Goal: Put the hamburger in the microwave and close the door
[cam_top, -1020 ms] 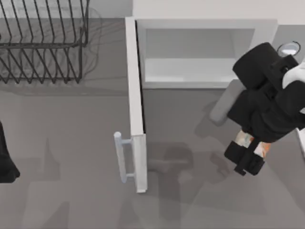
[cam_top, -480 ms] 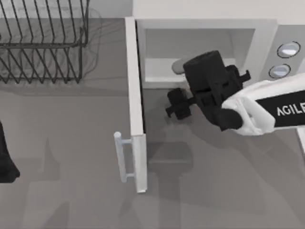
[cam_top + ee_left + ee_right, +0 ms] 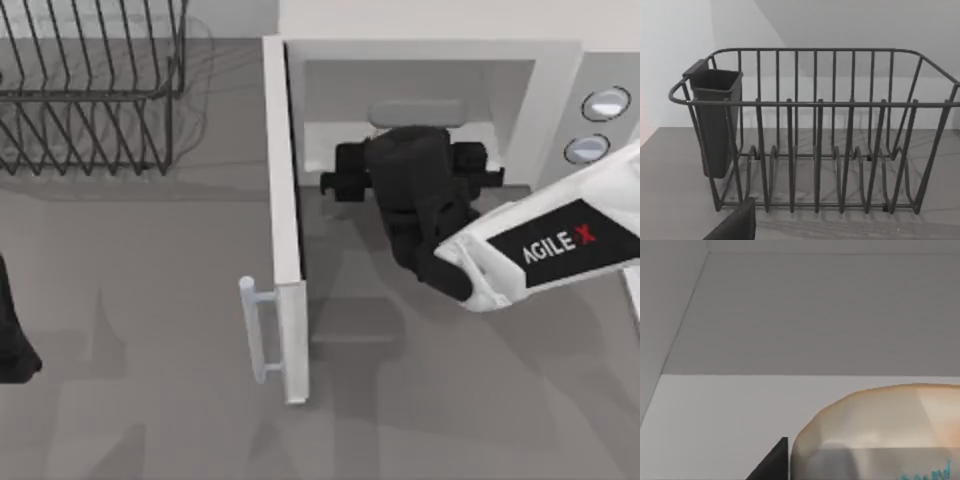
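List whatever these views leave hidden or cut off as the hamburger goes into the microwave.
- Hamburger: cut off by the right wrist view's edges; in the top view the right arm covers it.
- Right gripper at the microwave mouth: its grip is hidden under the wrist.
- Left arm: parked at the table's left, cut off by the top view's edge.
- Whether the hamburger touches the cavity floor: unclear.

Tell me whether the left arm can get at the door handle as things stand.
Probably yes. The handle juts from the open door toward the table's left, with bare table between it and the parked left arm. The right arm is on the door's other side, at the microwave.
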Available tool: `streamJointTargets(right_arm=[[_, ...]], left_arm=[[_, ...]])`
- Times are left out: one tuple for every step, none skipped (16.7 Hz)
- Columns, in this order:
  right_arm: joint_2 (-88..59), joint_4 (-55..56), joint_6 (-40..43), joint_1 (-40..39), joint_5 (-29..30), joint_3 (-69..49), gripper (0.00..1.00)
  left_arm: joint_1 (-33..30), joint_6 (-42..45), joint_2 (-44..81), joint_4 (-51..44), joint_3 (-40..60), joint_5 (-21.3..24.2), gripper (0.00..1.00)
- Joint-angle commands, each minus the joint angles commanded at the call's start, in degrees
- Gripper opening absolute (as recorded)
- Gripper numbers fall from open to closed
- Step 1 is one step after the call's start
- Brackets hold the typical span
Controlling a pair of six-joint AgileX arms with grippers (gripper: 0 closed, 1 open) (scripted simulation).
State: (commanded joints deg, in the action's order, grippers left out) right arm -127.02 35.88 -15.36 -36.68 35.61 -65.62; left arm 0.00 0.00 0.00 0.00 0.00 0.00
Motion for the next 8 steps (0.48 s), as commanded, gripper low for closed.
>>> streamJointTargets(right_arm=[[-0.2, 0.4, -0.3, 0.0, 0.2, -0.1, 0.00], [-0.2, 0.4, -0.3, 0.0, 0.2, -0.1, 0.00], [-0.2, 0.4, -0.3, 0.0, 0.2, -0.1, 0.00], [-0.2, 0.4, -0.3, 0.0, 0.2, -0.1, 0.00], [0.1, 0.3, -0.3, 0.3, 0.0, 0.2, 0.00], [0.0, 0.3, -0.3, 0.3, 0.0, 0.1, 0.00], [-0.4, 0.2, -0.4, 0.4, -0.1, -0.5, 0.00], [-1.2, 0.1, -0.4, 0.6, -0.3, -1.4, 0.00]], left_arm=[[0.0, 0.0, 0.0, 0.0, 0.0, 0.0, 1.00], [0.0, 0.0, 0.0, 0.0, 0.0, 0.0, 1.00], [0.0, 0.0, 0.0, 0.0, 0.0, 0.0, 1.00], [0.0, 0.0, 0.0, 0.0, 0.0, 0.0, 1.00], [0.0, 0.0, 0.0, 0.0, 0.0, 0.0, 1.00], [0.0, 0.0, 0.0, 0.0, 0.0, 0.0, 1.00], [0.0, 0.0, 0.0, 0.0, 0.0, 0.0, 1.00], [0.0, 0.0, 0.0, 0.0, 0.0, 0.0, 1.00]])
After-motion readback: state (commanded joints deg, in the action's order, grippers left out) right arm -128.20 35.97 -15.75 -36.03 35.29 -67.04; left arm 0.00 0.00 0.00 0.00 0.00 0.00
